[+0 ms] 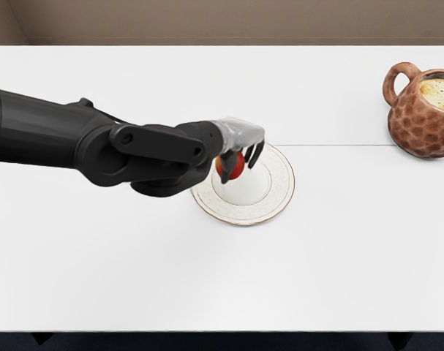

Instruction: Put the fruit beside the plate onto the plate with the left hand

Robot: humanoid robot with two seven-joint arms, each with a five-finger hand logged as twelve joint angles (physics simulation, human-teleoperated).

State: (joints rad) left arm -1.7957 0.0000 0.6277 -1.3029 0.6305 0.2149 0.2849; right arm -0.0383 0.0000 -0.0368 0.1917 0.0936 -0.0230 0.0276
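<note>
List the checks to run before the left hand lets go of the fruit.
1. Grasp: the left hand is closed round the red fruit: ok.
2. Position: the fruit appears over the plate, inside its rim, towards its left side: ok.
3. Contact: whether the fruit already rests on the plate or hangs above it: cannot tell from this one view.
4. The plate lies flat on the table: ok.
5. The brown mug stands far off at the right edge, out of the hand's way: ok.
</note>
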